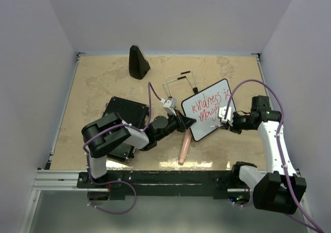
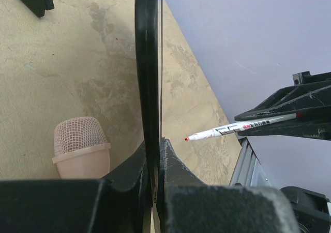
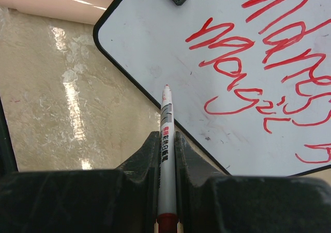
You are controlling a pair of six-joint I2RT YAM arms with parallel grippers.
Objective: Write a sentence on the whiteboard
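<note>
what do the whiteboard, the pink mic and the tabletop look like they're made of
Whiteboard: smooth white sheet, likely coated metal or plastic, in a thin black frame; red ink sits on top. Microphone: pink woven mesh head over a smooth, plastic-looking pink collar. Table: beige, mottled, stone-look surface, perhaps laminate, with glare patches.

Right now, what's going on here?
The left gripper is clamped on the edge of the whiteboard, holding it steady. The right gripper grips a red marker, whose tip sits just off the board near its edge. Two lines of red handwriting are on the board. A pink microphone lies on the table beside it.
</note>
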